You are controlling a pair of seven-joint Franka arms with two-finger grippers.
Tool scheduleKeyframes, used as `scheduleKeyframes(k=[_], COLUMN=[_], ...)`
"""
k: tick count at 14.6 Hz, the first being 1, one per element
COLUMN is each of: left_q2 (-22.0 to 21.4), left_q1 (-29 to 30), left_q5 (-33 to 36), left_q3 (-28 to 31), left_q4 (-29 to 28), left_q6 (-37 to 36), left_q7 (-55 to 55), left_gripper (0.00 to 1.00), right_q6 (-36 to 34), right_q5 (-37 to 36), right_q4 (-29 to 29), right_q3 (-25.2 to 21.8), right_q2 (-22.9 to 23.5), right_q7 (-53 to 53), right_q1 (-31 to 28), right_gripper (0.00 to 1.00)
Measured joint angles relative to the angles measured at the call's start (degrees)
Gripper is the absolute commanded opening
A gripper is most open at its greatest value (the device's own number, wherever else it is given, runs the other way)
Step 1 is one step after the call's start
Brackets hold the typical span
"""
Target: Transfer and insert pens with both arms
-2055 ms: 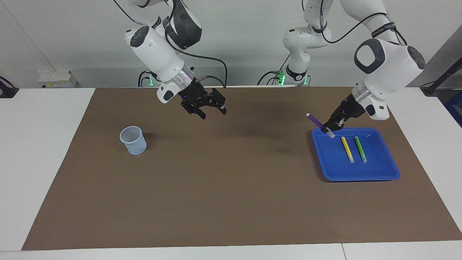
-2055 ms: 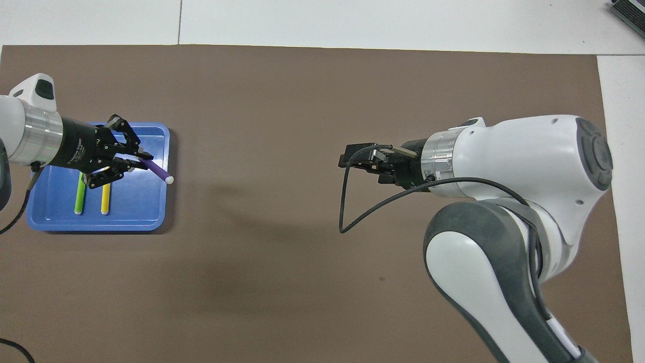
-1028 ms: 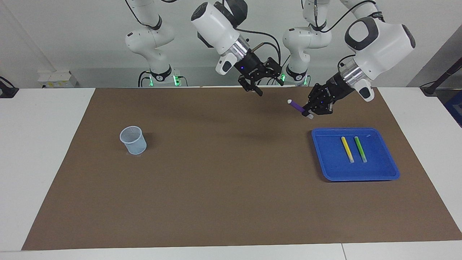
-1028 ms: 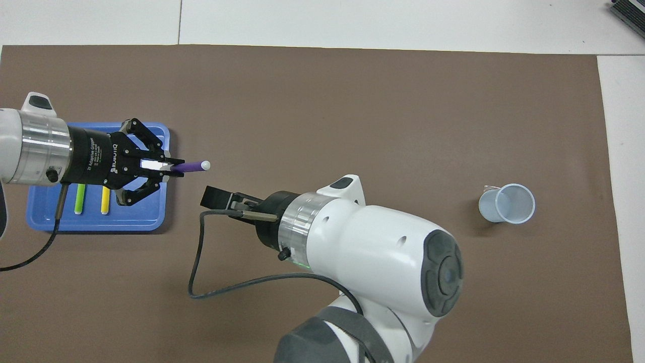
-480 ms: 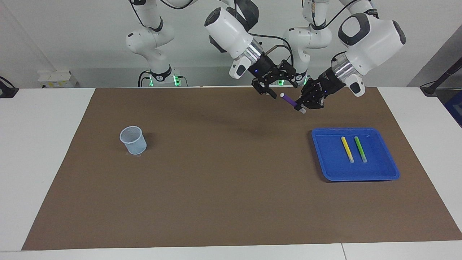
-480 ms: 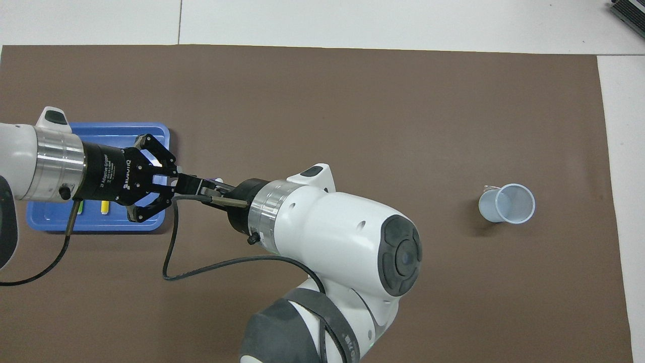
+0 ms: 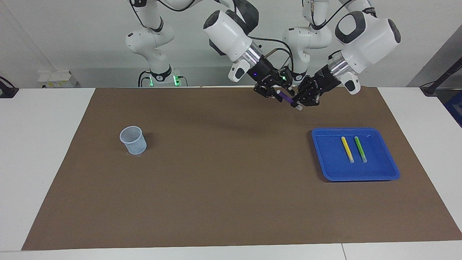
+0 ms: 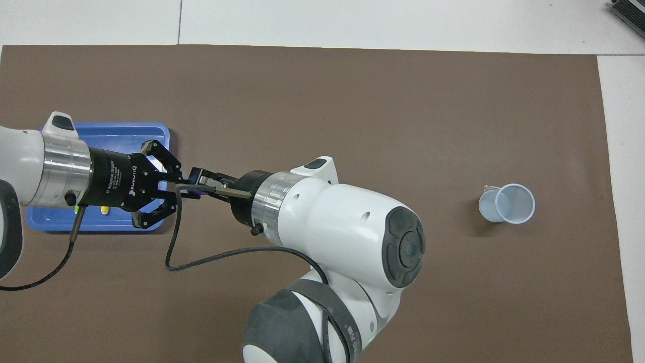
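While the overhead view shows the grippers meeting left of the right arm's bulk, the facing view shows the right gripper (image 7: 273,93) at the purple pen's (image 7: 286,97) tip, finger state unclear. The left gripper (image 7: 302,101) is clamped on that pen's capped end, over bare mat. Yellow pen (image 7: 347,148) and green pen (image 7: 360,148) lie in the blue tray (image 7: 335,171). Wide open mat separates tray and cup (image 7: 133,140).
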Motion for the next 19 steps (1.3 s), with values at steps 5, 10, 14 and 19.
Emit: scheduleKeyframes(k=[5,10,14,19], left_q2=[-0.2,-0.5,-0.6,-0.7], left_q1=[0.0,0.0,0.0,0.0], left_q5=[0.0,0.0,0.0,0.0], left_q3=[0.0,0.0,0.0,0.0], left_q4=[-0.1,-0.3,-0.3,-0.4], left_q6=[-0.1,-0.1,-0.1,-0.2], left_q7=[-0.1,-0.1,-0.1,-0.1], left_gripper=[0.00,0.00,0.00,0.00], right_q6=[0.0,-0.1,-0.2,-0.2], right_q5=[0.0,0.0,0.0,0.0], right_q4=[-0.1,-0.2,-0.2,-0.2], right_q3=[0.0,0.0,0.1,0.3], right_q2=[0.2,0.7,0.7,0.7], right_q7=[0.0,0.0,0.0,0.0], right_q1=[0.0,0.0,0.1,0.3], right_gripper=[0.49,0.43,0.42,0.38])
